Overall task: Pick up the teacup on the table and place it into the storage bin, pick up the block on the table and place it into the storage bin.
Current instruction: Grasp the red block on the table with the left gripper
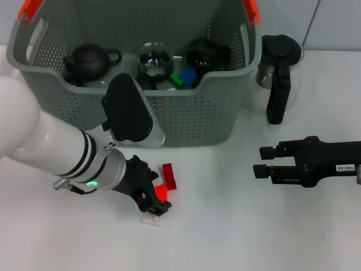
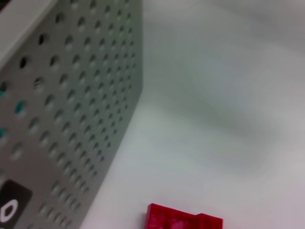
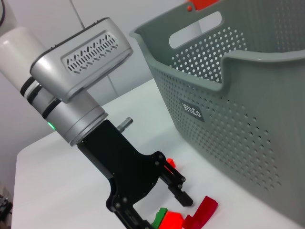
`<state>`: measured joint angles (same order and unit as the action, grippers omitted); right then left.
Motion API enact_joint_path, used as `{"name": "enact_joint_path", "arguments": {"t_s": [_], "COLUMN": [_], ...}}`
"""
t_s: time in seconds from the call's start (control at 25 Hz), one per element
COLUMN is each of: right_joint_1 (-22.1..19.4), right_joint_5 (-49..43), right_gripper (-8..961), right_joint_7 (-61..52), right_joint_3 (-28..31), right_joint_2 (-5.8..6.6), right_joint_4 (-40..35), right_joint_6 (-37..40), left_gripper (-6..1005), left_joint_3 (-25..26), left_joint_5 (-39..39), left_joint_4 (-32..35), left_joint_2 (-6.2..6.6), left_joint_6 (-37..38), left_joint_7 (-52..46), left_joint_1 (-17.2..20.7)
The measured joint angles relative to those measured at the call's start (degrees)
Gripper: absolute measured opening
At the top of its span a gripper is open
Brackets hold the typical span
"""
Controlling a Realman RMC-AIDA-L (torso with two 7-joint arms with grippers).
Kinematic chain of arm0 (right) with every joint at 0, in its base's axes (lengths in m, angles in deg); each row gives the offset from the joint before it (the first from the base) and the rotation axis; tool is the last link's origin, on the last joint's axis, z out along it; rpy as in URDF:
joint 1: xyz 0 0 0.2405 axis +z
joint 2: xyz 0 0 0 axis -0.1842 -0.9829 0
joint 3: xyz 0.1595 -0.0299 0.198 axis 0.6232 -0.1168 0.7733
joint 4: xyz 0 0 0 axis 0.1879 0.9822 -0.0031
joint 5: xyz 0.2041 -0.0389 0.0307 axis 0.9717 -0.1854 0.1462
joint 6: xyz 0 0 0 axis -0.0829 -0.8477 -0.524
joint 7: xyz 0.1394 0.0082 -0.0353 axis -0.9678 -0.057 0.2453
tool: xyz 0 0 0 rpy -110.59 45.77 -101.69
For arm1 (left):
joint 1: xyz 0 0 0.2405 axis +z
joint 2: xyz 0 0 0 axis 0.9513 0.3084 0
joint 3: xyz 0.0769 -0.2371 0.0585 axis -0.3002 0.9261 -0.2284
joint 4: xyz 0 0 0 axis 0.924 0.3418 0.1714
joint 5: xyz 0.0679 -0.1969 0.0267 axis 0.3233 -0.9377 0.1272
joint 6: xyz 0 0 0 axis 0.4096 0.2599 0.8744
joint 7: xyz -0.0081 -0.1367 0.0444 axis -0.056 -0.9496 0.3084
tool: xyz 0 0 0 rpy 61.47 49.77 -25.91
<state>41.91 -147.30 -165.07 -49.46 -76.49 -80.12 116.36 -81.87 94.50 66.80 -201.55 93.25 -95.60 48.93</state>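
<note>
We see a white bench point(image 1: 237, 226) carrying the grey storage bin point(image 1: 192, 118) at the back. A glass jug point(image 1: 279, 70) stands just beside the bin, and a red block point(image 1: 168, 176) lies in front of it.

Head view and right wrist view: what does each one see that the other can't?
Only the head view shows the black teapot and clear glass teacup inside the bin, the glass jug with a black handle beside it, and the right end effector, open over the table. Only the right wrist view shows the small lettered label on the bin's front. Both show the grey perforated plastic storage bin, the open left end effector low over the table, and the red block beside it.
</note>
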Motion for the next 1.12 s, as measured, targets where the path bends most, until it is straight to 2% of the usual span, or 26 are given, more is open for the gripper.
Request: {"name": "enact_joint_path", "arguments": {"t_s": [0.76,0.92,1.12], "right_joint_1": [0.05,0.14,0.03], "right_joint_5": [0.0,0.0,0.0], "right_gripper": [583,583,583], "right_joint_7": [0.01,0.01,0.01], "right_joint_3": [0.0,0.0,0.0], "right_joint_2": [0.0,0.0,0.01], "right_joint_4": [-0.09,-0.09,-0.1], "right_joint_6": [0.03,0.09,0.13], "left_gripper": [713,590,461], "left_joint_3": [-0.1,0.22,2.03], "left_joint_5": [0.75,0.74,-0.21], "left_joint_4": [0.49,0.89,4.4], "left_joint_2": [0.28,0.3,0.23], "left_joint_6": [0.67,1.21,3.86], "left_joint_7": [-0.59,-0.63,-0.35], "left_joint_1": [-0.41,-0.43,0.28]}}
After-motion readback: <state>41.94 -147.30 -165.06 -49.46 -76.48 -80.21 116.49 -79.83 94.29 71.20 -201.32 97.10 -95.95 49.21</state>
